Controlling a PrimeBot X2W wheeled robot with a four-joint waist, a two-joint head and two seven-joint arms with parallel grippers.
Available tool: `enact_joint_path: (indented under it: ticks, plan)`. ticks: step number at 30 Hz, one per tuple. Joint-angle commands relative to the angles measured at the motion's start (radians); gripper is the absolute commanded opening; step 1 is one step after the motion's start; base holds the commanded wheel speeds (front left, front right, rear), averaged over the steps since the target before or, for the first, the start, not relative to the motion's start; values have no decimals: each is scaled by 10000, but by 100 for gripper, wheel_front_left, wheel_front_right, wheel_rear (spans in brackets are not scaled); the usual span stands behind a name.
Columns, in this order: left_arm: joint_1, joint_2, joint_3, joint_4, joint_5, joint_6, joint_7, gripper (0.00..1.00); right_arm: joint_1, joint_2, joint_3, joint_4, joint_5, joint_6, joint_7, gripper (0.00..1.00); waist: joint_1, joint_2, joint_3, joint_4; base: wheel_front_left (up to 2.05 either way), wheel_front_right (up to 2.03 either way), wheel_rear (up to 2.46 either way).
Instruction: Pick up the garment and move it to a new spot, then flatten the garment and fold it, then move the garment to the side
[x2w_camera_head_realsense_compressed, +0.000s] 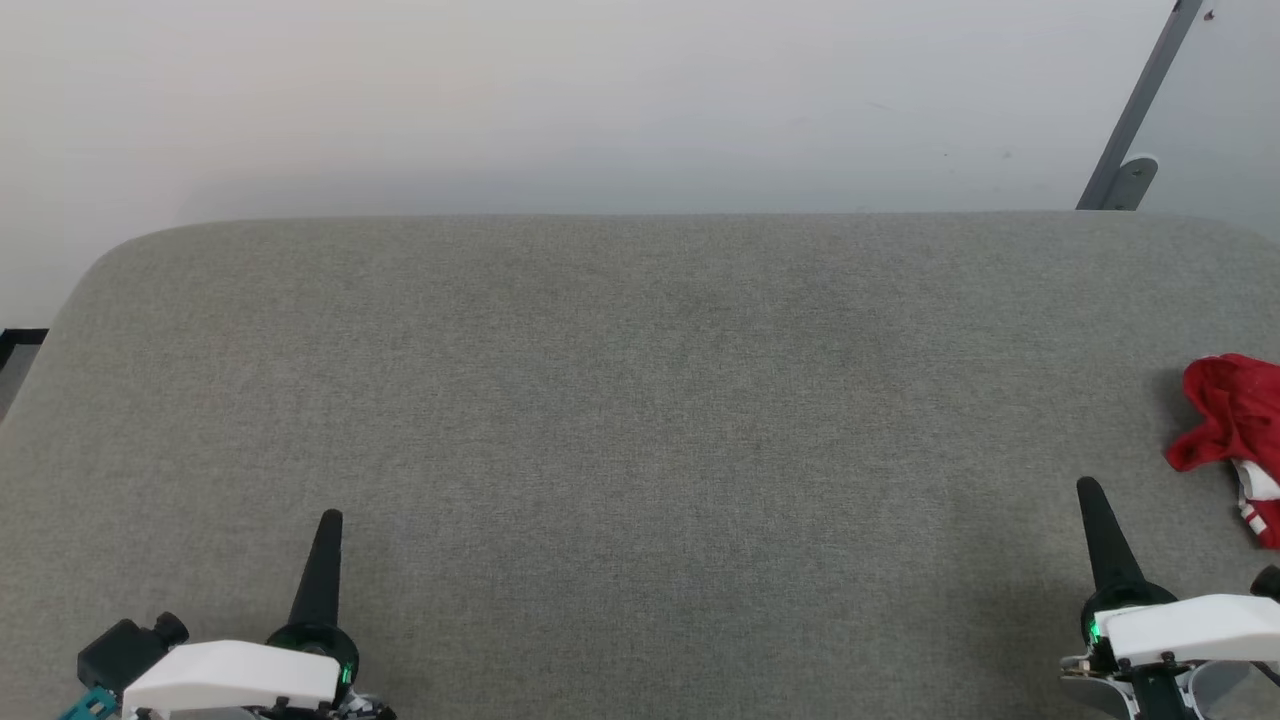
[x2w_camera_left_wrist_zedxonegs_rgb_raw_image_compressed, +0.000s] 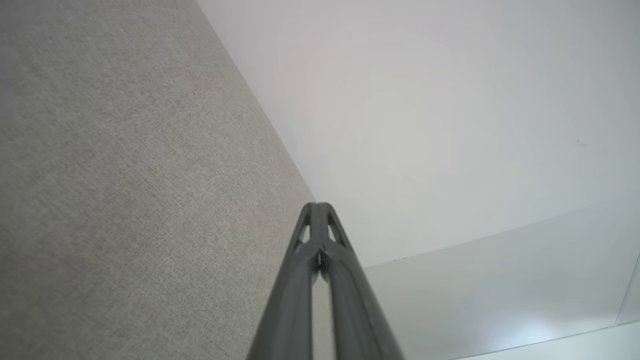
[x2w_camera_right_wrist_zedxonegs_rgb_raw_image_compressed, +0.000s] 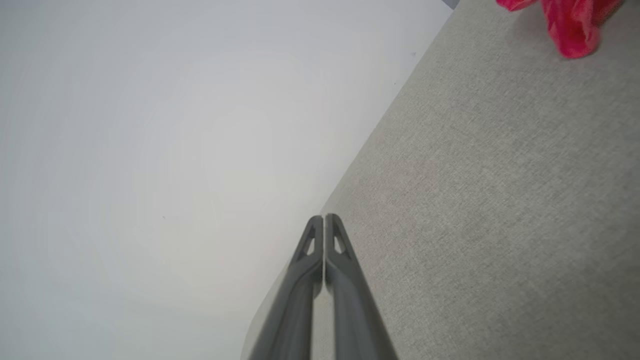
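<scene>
Even, diffuse, bright light. Soft shadow on wall, 12 o'clock, head view. Glare patch, 5 o'clock, left wrist view. Blurred garment, 1 o'clock, right wrist view.

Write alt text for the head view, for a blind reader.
A crumpled red garment lies at the right edge of a grey fabric-covered surface. The left gripper and right gripper, both shut, sit at the bottom corners.

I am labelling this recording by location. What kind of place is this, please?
Probably a plain indoor test room for cloth handling: a wide grey fabric-covered surface, a bare pale wall behind it, and a crumpled red garment lying on its right side.
</scene>
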Motion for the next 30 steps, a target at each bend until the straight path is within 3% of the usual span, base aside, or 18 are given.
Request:
enact_joint_path:
  ticks: [1,30]
  plan:
    - [-296,25,74,-37,-222,2,86,0,-245,14,14,-62,254,1,62,0,0,0,-1,-10,0,0,0]
    - [-798,-133,489,299,-2551,3,789,0,-584,237,49,109,2662,1,656,0,0,0,-19,-240,0,0,0]
